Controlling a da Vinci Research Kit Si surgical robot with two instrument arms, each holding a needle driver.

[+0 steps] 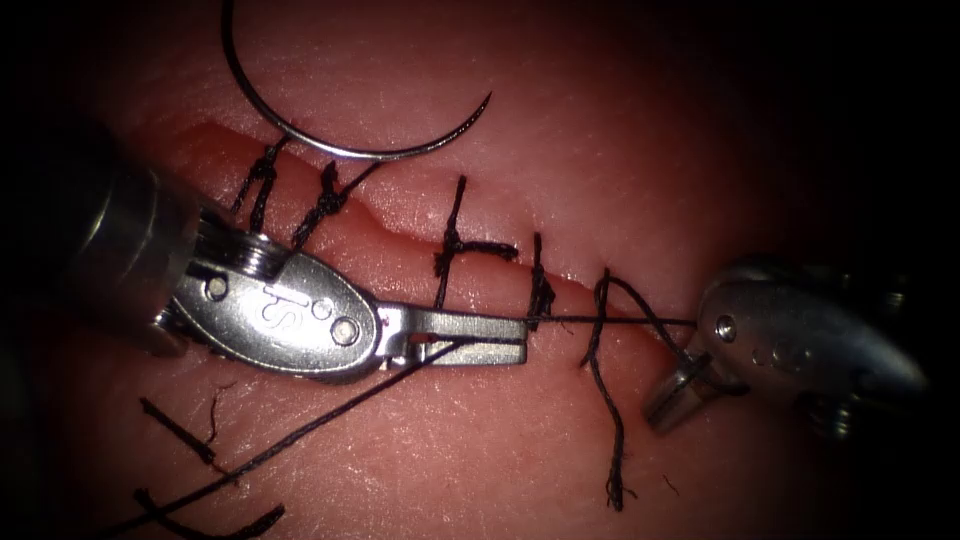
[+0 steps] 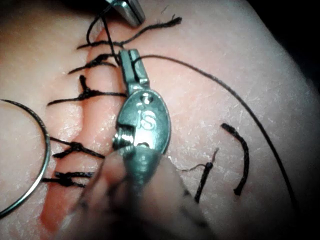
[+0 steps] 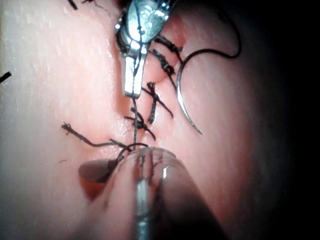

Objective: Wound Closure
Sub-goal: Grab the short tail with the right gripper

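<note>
My left tool [image 1: 500, 340] and right tool [image 1: 680, 390] both grip the taut thread [image 1: 610, 321] over the cut [image 1: 400, 225], while the needle [image 1: 340, 140] lies free on the tissue [image 1: 600, 130].

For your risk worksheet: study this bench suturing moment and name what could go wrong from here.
1. The thread runs taut between the left tool and the right tool, both shut on it; it might snap or cut into the tissue.
2. The needle lies loose on the tissue beside the stitches and could snag thread.
</note>
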